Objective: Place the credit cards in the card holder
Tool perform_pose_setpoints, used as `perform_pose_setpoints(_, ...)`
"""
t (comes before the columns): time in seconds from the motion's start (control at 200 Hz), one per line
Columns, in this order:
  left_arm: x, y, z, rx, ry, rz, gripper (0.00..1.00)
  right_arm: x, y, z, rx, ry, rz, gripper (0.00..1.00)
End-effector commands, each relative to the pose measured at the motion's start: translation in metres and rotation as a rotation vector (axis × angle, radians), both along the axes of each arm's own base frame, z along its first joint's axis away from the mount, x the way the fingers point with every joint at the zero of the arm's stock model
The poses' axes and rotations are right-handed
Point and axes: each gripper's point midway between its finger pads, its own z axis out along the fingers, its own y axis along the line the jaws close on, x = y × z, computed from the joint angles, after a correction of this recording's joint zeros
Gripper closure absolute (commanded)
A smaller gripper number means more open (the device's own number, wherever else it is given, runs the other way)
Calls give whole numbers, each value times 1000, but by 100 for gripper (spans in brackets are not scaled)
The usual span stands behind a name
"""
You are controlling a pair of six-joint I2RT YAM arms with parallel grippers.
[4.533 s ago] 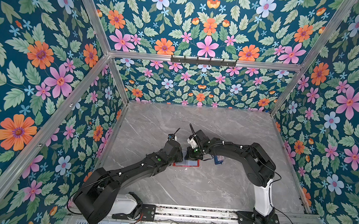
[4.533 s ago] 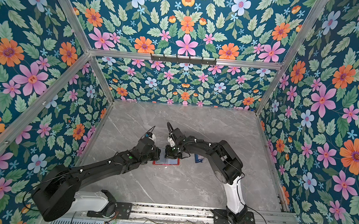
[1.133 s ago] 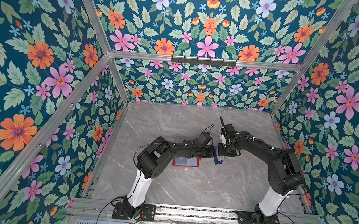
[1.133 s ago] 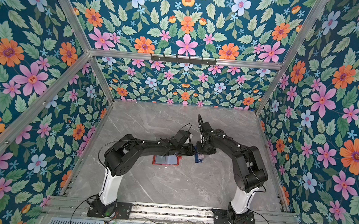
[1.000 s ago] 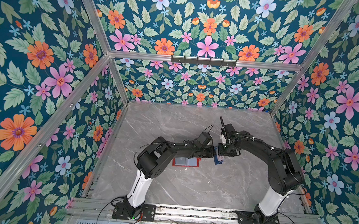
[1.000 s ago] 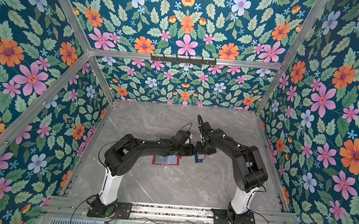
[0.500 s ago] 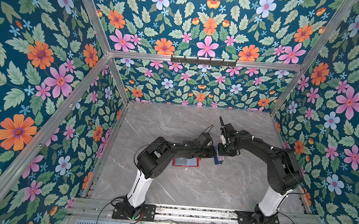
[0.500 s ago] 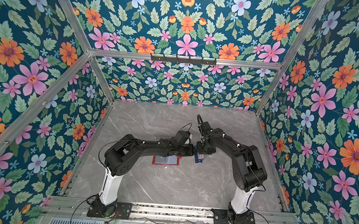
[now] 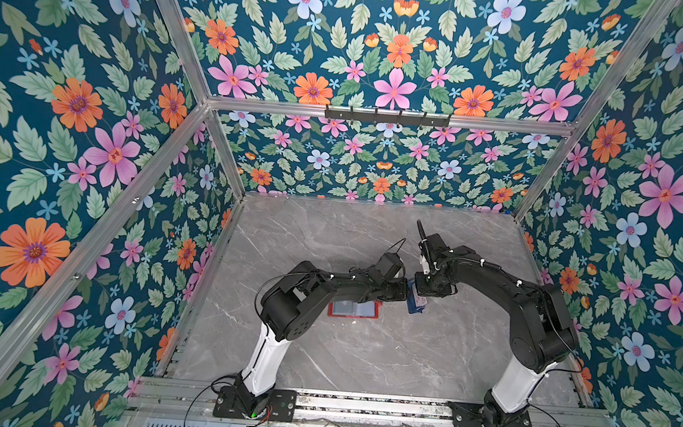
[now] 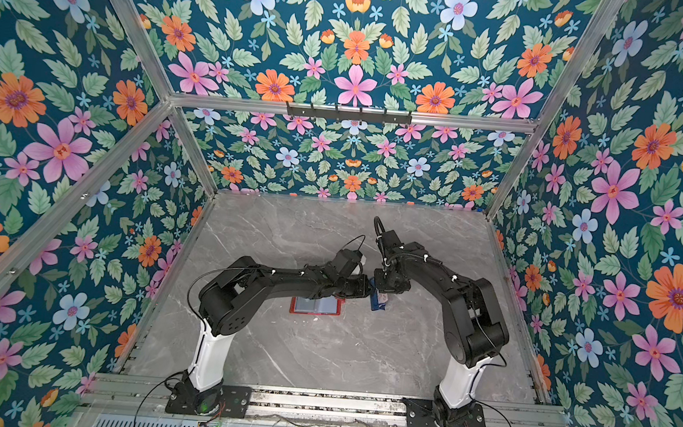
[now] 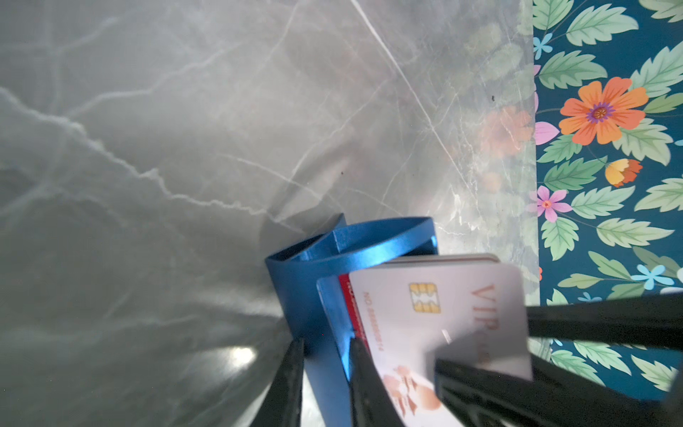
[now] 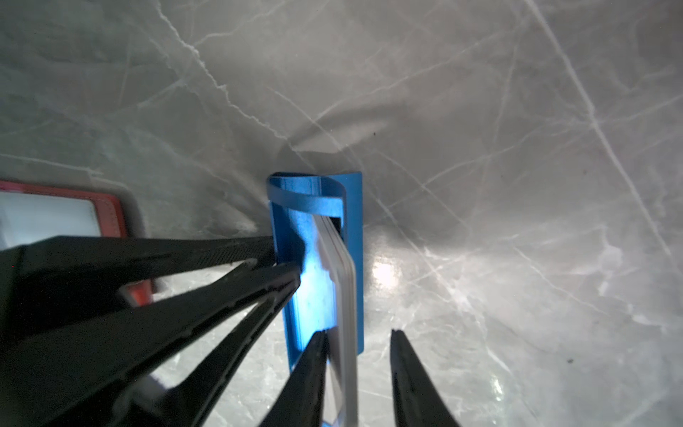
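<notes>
The credit cards (image 11: 436,314) stand on edge in a small blue tray (image 11: 306,281): a white one with a gold chip faces outward, and a red card (image 11: 350,307) stands behind it. My left gripper (image 11: 327,366) is shut on the tray's side wall. My right gripper (image 12: 356,338) is open and straddles the card stack (image 12: 343,281). One of its fingers touches the cards and the other stands apart. The card holder (image 9: 354,308) lies open on the table to the left of the tray, showing pale sleeves, in both top views (image 10: 316,305).
The blue tray (image 9: 415,301) sits mid-table between the two wrists, just right of the open wallet. Both arms reach in from the front rail. Grey marble table (image 9: 362,358) is bounded by floral walls on three sides.
Since several seconds ago both grippers have moved from over the card holder to the blue tray. In that time the right jaws have opened. The left grip is unchanged.
</notes>
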Motion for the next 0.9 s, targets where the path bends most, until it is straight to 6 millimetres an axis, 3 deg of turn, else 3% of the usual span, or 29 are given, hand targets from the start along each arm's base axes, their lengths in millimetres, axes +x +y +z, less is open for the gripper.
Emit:
perform_pose_setpoints(0.0, -4, 13, -15, 70, 26, 19, 76, -2, -2, 4, -4, 1, 7, 69)
perform_pose_setpoints(0.225, -4, 13, -15, 71, 27, 17, 77, -3, -1, 5, -4, 2, 7, 70)
perform_pose_setpoints(0.895, -4, 12, -14, 71, 28, 16, 77, -3, -5, 19, -42, -21, 17, 85)
